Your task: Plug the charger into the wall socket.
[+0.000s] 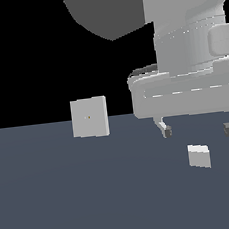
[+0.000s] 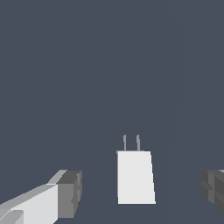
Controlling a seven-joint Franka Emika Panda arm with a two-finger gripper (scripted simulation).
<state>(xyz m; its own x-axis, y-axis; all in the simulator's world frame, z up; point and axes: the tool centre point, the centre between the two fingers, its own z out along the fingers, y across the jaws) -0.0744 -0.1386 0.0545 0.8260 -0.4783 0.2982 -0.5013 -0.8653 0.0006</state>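
The dark floor (image 1: 70, 192) spreads under me. The wall socket (image 1: 89, 117) hangs upright above it, well off toward the exterior view's left. My pincer (image 1: 198, 131) hangs spread wide and empty above the charger (image 1: 199, 156), which lies on the floor between my fingertips (image 2: 70, 192), touching neither, its two prongs (image 2: 131, 143) showing.
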